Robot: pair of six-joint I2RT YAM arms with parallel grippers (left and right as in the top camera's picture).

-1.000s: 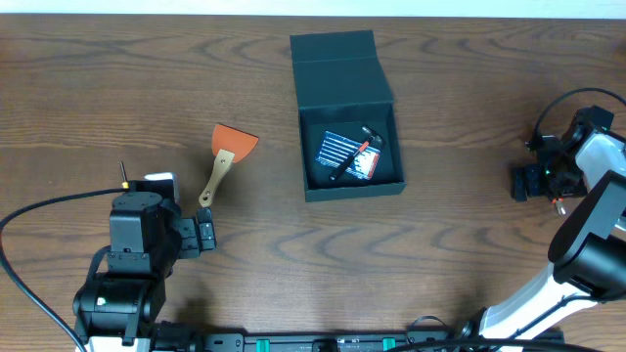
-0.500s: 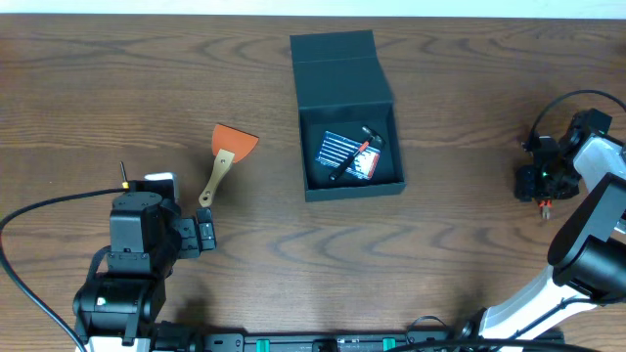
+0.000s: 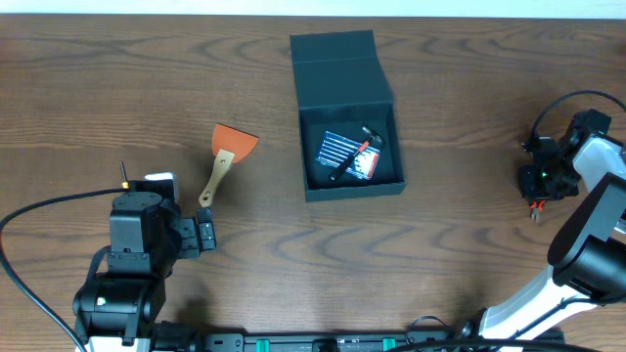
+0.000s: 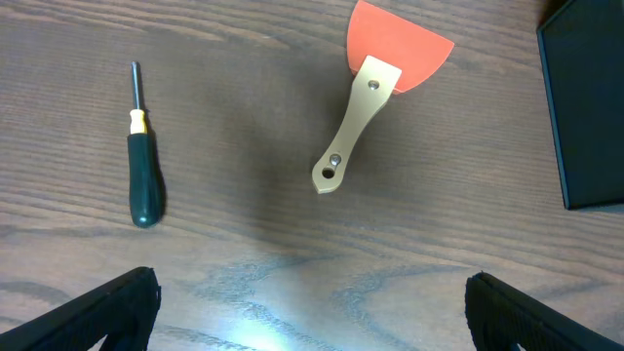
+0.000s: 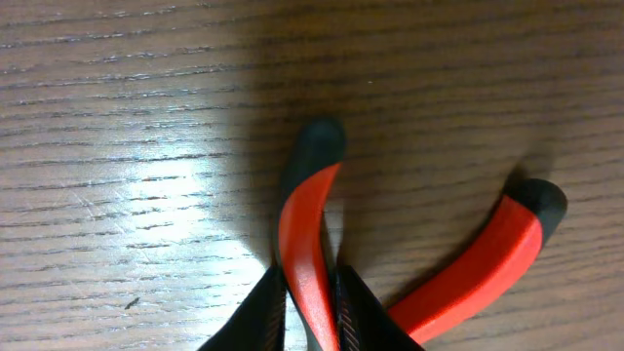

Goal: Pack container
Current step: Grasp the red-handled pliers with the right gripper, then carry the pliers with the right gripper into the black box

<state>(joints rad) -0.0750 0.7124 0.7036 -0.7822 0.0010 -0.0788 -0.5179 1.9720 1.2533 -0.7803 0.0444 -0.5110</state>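
Note:
The container (image 3: 354, 191), a dark teal-grey box, lies open at mid-table with its flap lid folded back; its edge (image 4: 590, 107) also shows in the left wrist view. Inside are a striped card and a small black tool (image 3: 347, 154). Red-handled pliers (image 5: 304, 224) lie on the wood at the far right, a bit of red (image 3: 535, 206) showing overhead. My right gripper (image 5: 310, 312) is shut on one of their handles, and the other handle (image 5: 487, 253) splays free. My left gripper (image 4: 312, 317) stands open over bare wood at the front left, holding nothing.
An orange-bladed scraper (image 4: 366, 107) with a wooden handle lies between my left gripper and the container. A green-handled screwdriver (image 4: 143, 180) lies to its left. The right arm's body (image 3: 587, 244) fills the front right corner.
My right gripper has closed from wide open onto one pliers handle and shifted slightly toward the table's front. The left arm has not moved.

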